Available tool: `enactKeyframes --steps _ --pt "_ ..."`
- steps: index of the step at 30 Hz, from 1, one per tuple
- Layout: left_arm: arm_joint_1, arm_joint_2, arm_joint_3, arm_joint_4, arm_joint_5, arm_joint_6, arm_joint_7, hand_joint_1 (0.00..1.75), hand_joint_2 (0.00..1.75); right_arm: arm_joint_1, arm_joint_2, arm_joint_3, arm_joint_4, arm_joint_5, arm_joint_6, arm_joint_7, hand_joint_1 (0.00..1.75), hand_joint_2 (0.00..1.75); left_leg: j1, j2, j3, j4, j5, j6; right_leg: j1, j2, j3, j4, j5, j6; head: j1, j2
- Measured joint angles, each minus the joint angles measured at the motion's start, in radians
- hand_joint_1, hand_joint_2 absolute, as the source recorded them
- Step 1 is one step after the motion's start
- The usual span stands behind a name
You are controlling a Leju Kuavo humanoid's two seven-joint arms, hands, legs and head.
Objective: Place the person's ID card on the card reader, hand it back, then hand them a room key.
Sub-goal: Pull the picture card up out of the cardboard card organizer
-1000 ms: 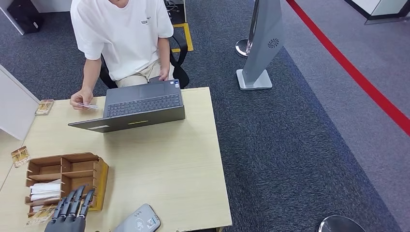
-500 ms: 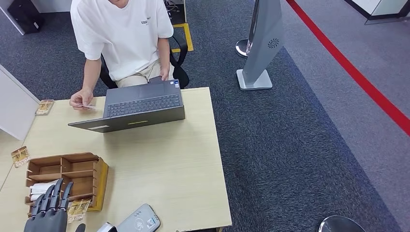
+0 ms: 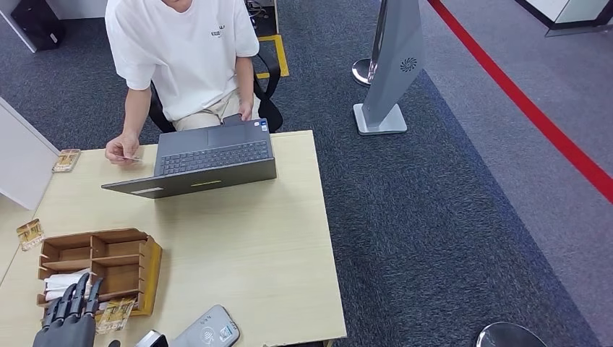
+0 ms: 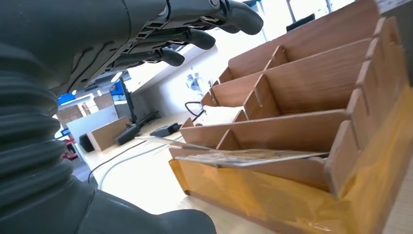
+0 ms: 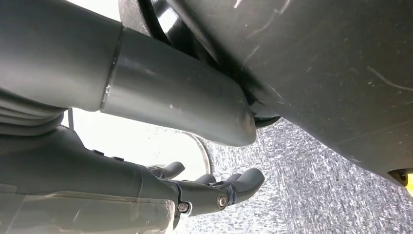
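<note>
Left robot hand empty, fingers apart, poised just before the key rack, presumably readying a card grab.

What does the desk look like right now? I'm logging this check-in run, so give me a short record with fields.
left hand: fingers apart, holding nothing, at the near end of the wooden organizer
right hand: hanging beside the body, above the carpet, holding nothing
organizer contents: white cards in a near slot
card reader: grey, on the table's near edge, nothing on it
person: seated behind an open laptop, one hand holding a card
</note>
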Motion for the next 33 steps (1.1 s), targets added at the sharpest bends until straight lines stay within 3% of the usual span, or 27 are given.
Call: enactKeyframes --steps 19,28,32,33 --pt "-0.078 -0.030 0.008 0.095 -0.045 0.129 -0.013 0.00 1.75 -0.004 -0.002 0.046 -0.001 0.028 0.004 -0.010 0.00 1.75 0.000 0.000 0.000 0.000 0.000 0.000 0.000 0.000 0.000 0.000 0.000 0.000 0.000 0.000" --pt "-0.090 -0.030 -0.007 0.121 -0.045 0.137 -0.015 0.00 1.75 -0.005 -0.002 0.050 -0.001 0.034 0.007 -0.011 0.00 1.75 0.000 0.000 0.000 0.000 0.000 0.000 0.000 0.001 0.000 0.000 0.000 0.000 0.000 0.000" --pt "-0.095 -0.030 -0.011 0.133 -0.045 0.125 -0.017 1.75 1.75 -0.007 -0.002 0.062 -0.002 0.042 0.010 -0.012 0.00 1.75 0.000 0.000 0.000 0.000 0.000 0.000 0.000 0.001 0.000 0.000 0.000 0.000 0.000 0.000" --pt "-0.096 -0.030 -0.011 0.137 -0.044 0.116 -0.018 1.75 1.75 -0.007 -0.002 0.065 -0.002 0.045 0.012 -0.013 0.00 1.75 0.000 0.000 0.000 0.000 0.000 0.000 0.000 0.001 0.000 0.000 0.000 0.000 0.000 0.000"
